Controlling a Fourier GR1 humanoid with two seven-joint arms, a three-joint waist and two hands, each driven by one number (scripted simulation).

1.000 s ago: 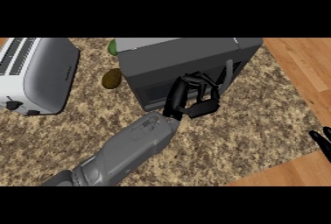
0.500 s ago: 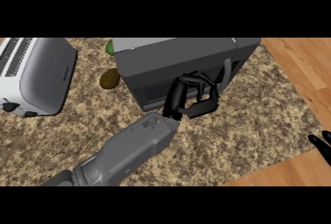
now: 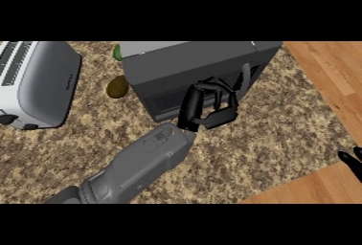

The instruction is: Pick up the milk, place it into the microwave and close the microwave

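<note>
Dark grey and rigid, the microwave [image 3: 191, 72] sat at the counter's [image 3: 268, 139] far edge, door shut, by my left hand's [image 3: 201, 107] curled fingers, my right hand [image 3: 351, 161] resting open; no milk showed.

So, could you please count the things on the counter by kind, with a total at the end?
Microwave: 1
Toaster: 1
Brown oval item beside the microwave: 1
Green item, mostly hidden behind the microwave: 1
Total: 4
No milk shows in this view.
</note>
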